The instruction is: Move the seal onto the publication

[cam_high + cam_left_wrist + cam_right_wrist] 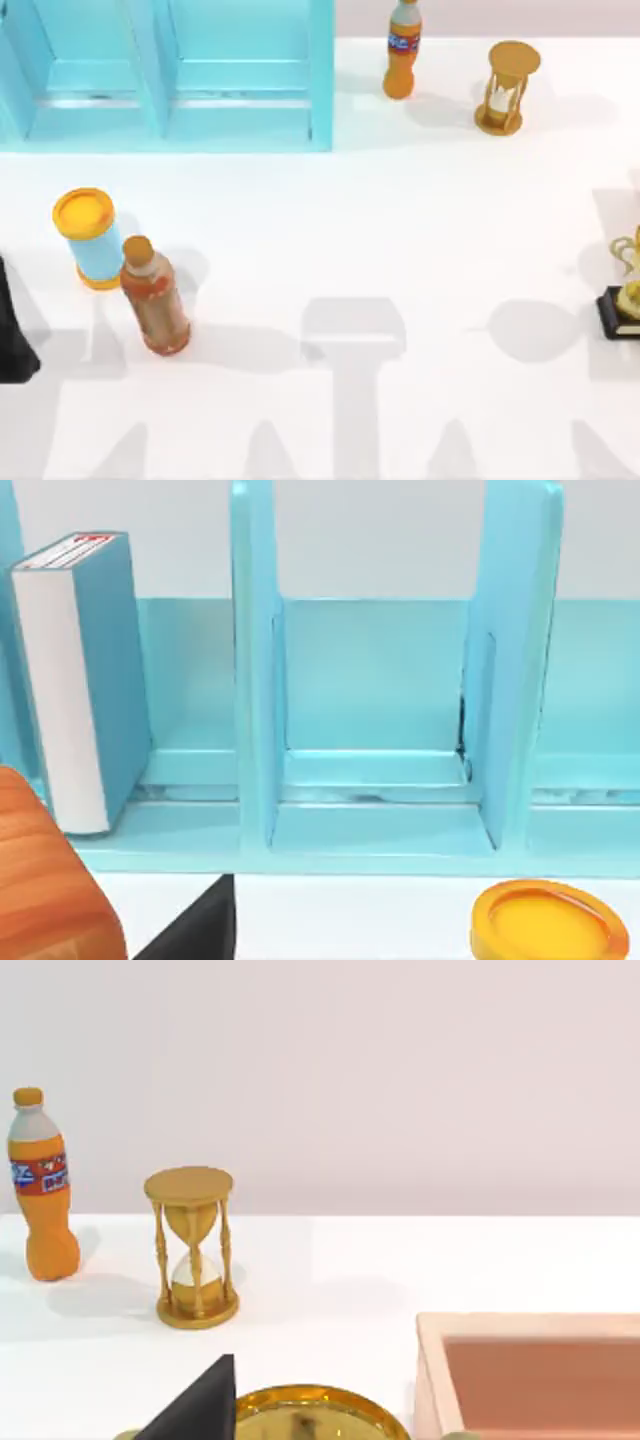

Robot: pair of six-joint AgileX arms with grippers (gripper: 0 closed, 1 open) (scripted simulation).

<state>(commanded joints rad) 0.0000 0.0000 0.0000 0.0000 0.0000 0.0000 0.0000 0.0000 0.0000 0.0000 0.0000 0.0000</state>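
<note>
Publication (80,680) stands upright inside the light blue cabinet (250,75), against its leftmost visible divider, teal cover and white page edges showing; its lower corner is hidden behind an orange-brown wood-like object. In front of the cabinet, an orange-brown bottle leans just beside a blue can (88,235) with a yellow lid. Beyond the cabinet's right end stand an orange soda bottle (402,48) and an hourglass (508,88). Farthest from the cabinet, a gold trophy (625,295) is cut off. Of the left gripper (195,935) and right gripper (195,1410), one dark wedge each is seen; wide or narrow cannot be told.
</note>
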